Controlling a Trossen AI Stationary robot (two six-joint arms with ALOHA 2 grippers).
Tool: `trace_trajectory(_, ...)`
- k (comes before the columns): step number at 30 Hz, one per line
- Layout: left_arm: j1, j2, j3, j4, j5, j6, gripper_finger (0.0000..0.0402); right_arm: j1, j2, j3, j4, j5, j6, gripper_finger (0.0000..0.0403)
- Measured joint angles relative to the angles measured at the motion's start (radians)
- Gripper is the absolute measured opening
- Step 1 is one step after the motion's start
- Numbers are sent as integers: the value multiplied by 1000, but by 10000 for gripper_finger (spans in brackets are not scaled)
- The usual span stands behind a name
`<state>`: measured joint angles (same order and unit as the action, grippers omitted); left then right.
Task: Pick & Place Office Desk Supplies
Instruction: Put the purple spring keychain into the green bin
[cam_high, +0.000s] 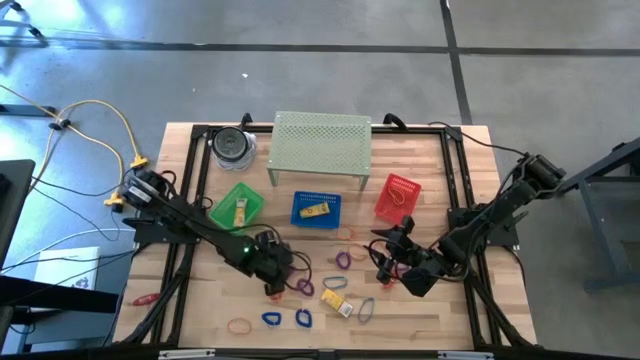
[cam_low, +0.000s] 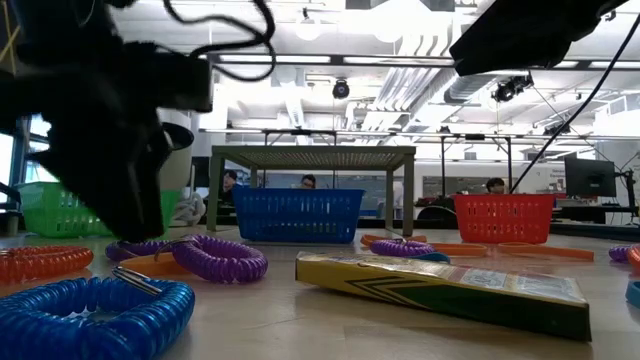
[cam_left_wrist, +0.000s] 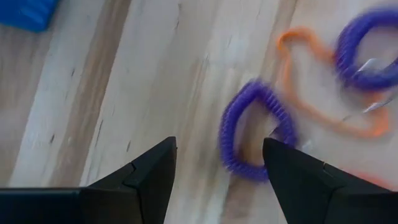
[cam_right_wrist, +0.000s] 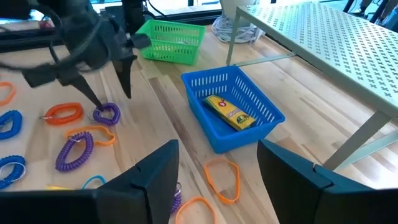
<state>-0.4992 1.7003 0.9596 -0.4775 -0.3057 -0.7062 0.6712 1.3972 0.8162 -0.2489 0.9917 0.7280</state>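
Note:
My left gripper (cam_high: 272, 275) is open and points down just above a purple coil loop (cam_left_wrist: 255, 134). The loop lies flat on the table by one fingertip; I see no touch. It also shows in the right wrist view (cam_right_wrist: 107, 114). My right gripper (cam_high: 386, 266) is open and empty, over orange band loops (cam_right_wrist: 222, 177) right of centre. More purple loops (cam_high: 343, 259), blue loops (cam_high: 287, 318), orange bands (cam_high: 240, 325) and a yellow block (cam_high: 336, 293) lie loose along the table's near half.
A green basket (cam_high: 237, 207), a blue basket (cam_high: 316, 208) holding a yellow block (cam_right_wrist: 229, 112), and a red basket (cam_high: 397, 197) stand mid-table. A perforated green shelf (cam_high: 322, 145) and a round container (cam_high: 232, 145) stand at the far edge. People sit in the room beyond.

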Motion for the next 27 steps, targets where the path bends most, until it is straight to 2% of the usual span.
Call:
trace_trajectory(7, 6, 76, 5, 5, -5, 59, 229, 0, 0, 0, 0, -4, 0, 207)
trace_trajectory(11, 7, 87, 4, -3, 18, 55, 210, 0, 0, 0, -1, -4, 0, 207)
trace_trajectory(15, 6, 90, 4, -11, 28, 42, 165, 0, 0, 0, -1, -4, 0, 207)
trace_trajectory(24, -3, 91, 3, -12, 28, 30, 25, 0, 0, 0, -2, -4, 0, 207)
trace_trajectory(27, -17, 92, 2, -14, 15, 35, 11, 0, 0, 0, -2, -4, 0, 207)
